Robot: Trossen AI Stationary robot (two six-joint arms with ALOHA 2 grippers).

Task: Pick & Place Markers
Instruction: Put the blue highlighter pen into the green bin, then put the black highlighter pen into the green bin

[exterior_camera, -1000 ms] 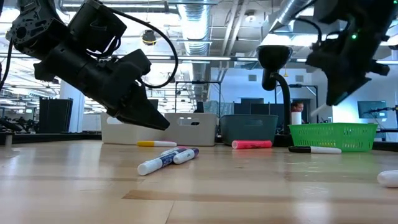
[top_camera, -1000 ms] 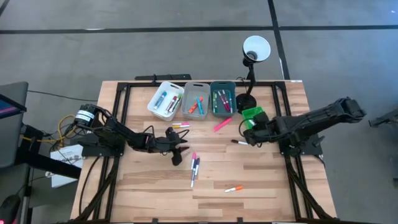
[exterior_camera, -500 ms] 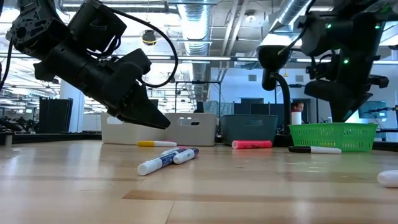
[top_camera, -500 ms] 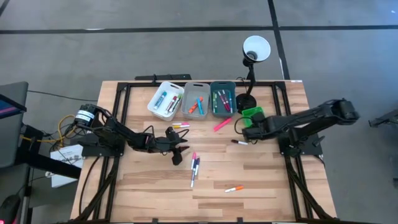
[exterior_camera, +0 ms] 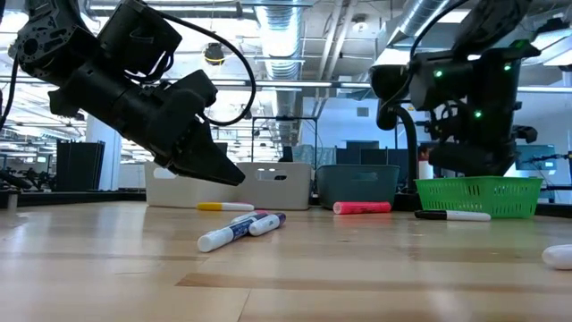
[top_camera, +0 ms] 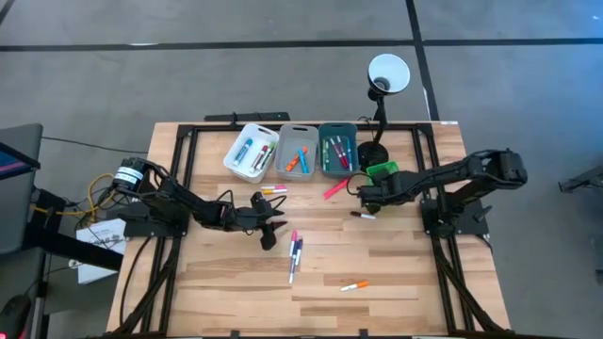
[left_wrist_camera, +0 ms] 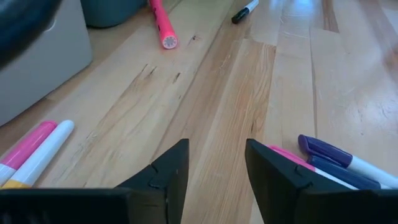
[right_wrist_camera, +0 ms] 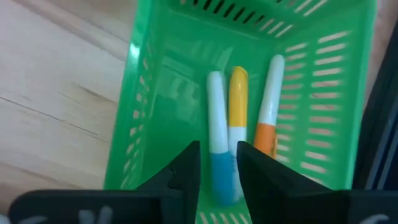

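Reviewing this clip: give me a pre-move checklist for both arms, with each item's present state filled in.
1. Right gripper above the green basket: ok.
2. Right gripper carrying nothing: ok, fingers apart with no marker between them.
3. Basket contents settled: ok, three markers lie flat inside.
4. Left gripper free: ok, open over bare wood.
5. Next targets reachable: ok, pink marker and black marker lie loose on the table near the right arm.
6. Clearance between right arm and lamp: cannot tell.
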